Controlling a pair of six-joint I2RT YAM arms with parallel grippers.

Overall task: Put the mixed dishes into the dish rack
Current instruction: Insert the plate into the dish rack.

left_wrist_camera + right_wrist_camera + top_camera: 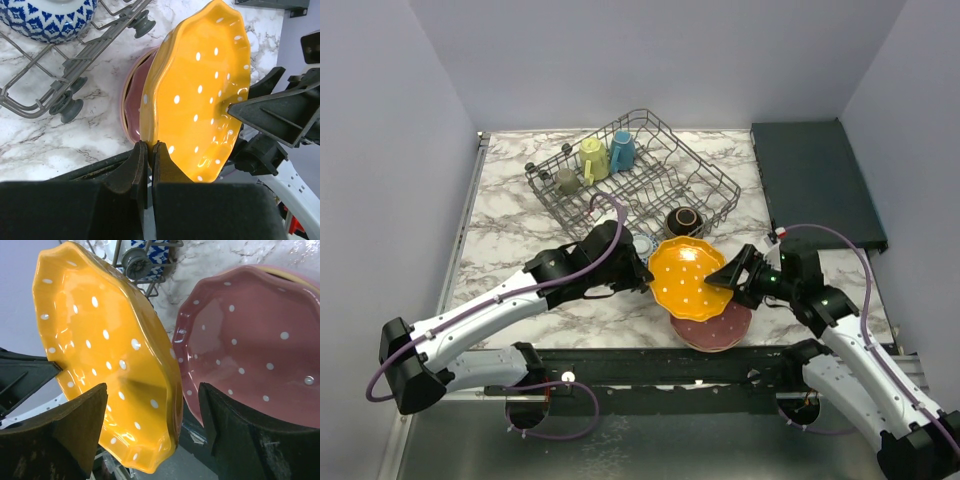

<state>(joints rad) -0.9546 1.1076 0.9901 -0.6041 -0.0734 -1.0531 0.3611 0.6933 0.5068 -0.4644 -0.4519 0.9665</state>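
Note:
My left gripper (646, 270) is shut on the left rim of the orange white-dotted plate (686, 280) and holds it tilted on edge; in the left wrist view the jaws (148, 148) pinch the rim of the plate (195, 100). My right gripper (728, 275) is open, and its jaws (152, 407) stand on either side of the plate's right rim (100, 340) without touching it. The pink plate (720, 326) lies flat on the table beneath it (250, 340). The dish rack (705, 175) holds a yellow-green mug (593, 158), a blue mug (622, 150) and a grey cup (567, 180).
A dark brown bowl (684, 220) stands in the rack at its near side. A blue-white bowl (47, 17) sits in the rack, half hidden by my left arm in the top view. A dark flat tray (815, 180) lies at the back right.

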